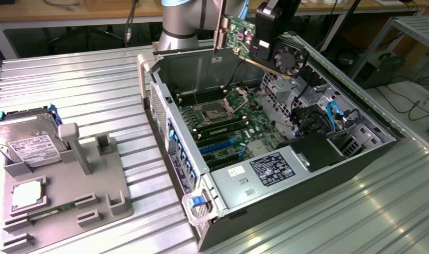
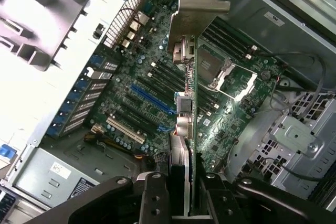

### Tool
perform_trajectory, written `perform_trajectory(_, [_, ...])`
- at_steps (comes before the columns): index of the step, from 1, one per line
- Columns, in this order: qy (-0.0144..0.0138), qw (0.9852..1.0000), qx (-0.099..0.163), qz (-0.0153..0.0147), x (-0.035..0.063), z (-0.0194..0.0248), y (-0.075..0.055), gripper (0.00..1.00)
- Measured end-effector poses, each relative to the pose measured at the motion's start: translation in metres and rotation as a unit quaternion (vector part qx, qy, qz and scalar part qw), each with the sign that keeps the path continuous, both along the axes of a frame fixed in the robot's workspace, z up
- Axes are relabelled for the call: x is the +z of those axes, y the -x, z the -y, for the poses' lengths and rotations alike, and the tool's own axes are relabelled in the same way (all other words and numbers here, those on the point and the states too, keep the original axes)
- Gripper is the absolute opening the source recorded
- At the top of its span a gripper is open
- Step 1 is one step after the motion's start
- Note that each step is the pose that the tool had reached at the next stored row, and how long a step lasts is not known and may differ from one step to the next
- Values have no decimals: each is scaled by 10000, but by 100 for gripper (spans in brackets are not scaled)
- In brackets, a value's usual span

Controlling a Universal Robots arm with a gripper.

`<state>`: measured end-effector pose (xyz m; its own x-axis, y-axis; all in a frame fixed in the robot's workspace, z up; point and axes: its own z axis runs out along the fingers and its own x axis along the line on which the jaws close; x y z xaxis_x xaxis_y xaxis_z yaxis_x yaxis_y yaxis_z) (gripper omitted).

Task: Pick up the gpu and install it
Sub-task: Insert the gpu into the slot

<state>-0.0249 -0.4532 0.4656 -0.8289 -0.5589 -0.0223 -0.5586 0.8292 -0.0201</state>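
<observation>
From my station I counted one gpu (image 1: 256,41), one open computer case (image 1: 152,92), and one grey fixture (image 1: 105,182) on the ribbed metal table (image 1: 80,79). The gripper (image 1: 266,29) was closed narrowly on the gpu. In the wrist view its two dark fingers (image 2: 153,195) stood on either side of the card's edge, gripper (image 2: 184,200) clamped on the board.

The gpu (image 2: 192,98) hung in the air above the case's open side, clear of everything inside. Its round black fan faced the exterior camera, and its silver bracket was at the end away from the gripper.

The case lay on its side and held one green motherboard (image 1: 225,129) with one CPU socket (image 1: 235,98) standing open. One power supply (image 1: 271,169) with printed labels sat at the near end.

The fixture sat well apart, at the exterior view's left, and carried three parts — one silver hard drive (image 1: 27,140) with a white label, one square processor chip (image 1: 27,193) and one RAM stick (image 1: 48,212) in a slot.
</observation>
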Motion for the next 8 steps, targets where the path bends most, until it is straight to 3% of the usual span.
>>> perform_trajectory(8, [0,9993,379,0,0,2,0,28])
